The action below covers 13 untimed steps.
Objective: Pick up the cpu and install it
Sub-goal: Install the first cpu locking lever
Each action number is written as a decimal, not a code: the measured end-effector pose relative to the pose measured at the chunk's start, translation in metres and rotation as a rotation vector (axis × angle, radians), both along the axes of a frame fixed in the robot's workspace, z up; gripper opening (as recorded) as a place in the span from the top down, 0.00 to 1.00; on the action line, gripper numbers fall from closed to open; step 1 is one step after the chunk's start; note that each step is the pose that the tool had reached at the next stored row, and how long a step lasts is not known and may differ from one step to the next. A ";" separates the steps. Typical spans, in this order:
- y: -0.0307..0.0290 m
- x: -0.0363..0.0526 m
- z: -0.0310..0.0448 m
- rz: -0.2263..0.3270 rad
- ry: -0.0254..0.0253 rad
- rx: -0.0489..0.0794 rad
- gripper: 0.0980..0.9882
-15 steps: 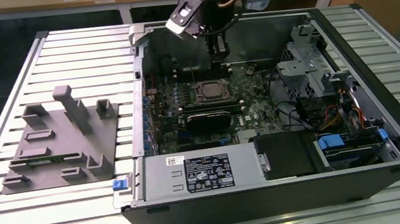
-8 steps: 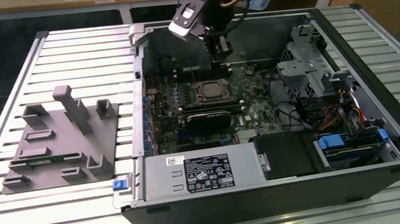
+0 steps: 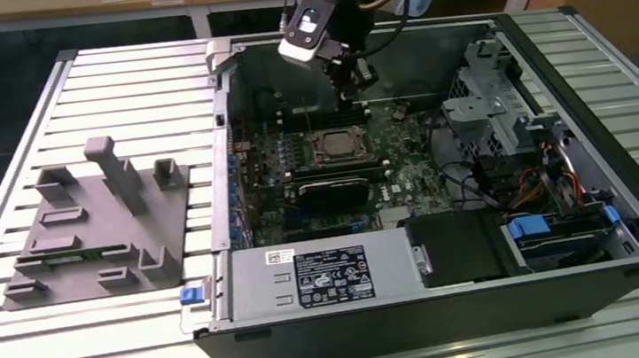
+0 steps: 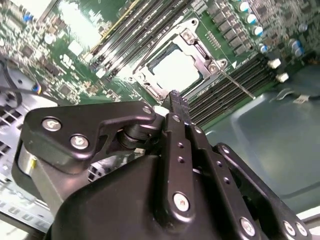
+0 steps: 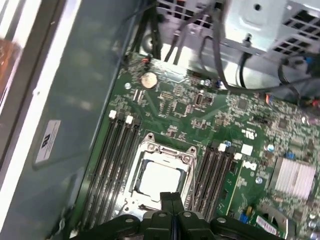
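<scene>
The cpu (image 3: 337,144) is a silvery-white square lying flat inside the silvery metal socket frame (image 3: 335,133) on the green motherboard of the open computer case. It shows in both wrist views as a pale square (image 4: 175,70) (image 5: 160,178) ringed by the metal rim. My gripper (image 3: 352,82) hangs above the board, just behind the socket in the exterior view. Its two black fingers are pressed together with nothing between them, and their tips (image 4: 175,99) (image 5: 171,196) stand at the socket's edge, apart from the chip.
The case wall (image 3: 225,153) rises at the exterior view's left of the board. A drive cage (image 3: 489,99) and cables crowd the right. A grey box with a white label (image 3: 318,273) lies in front. A grey plastic fixture (image 3: 99,229) sits on the slatted table outside the case.
</scene>
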<state>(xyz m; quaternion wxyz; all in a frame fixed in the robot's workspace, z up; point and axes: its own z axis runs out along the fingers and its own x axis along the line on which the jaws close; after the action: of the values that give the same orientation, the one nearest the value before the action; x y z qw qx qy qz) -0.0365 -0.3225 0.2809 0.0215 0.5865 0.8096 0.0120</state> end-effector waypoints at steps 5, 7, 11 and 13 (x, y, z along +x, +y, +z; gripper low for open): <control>0.0000 0.0000 -0.0001 0.087 0.0000 -0.008 0.99; 0.0000 0.0000 -0.0001 0.114 0.0000 -0.009 0.99; 0.0000 0.0000 -0.0001 0.168 0.0003 -0.010 0.99; 0.0000 0.0000 -0.0002 0.204 0.0006 -0.010 0.99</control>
<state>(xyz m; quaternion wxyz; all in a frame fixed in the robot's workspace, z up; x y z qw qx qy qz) -0.0365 -0.3225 0.2808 0.0228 0.5007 0.8652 0.0100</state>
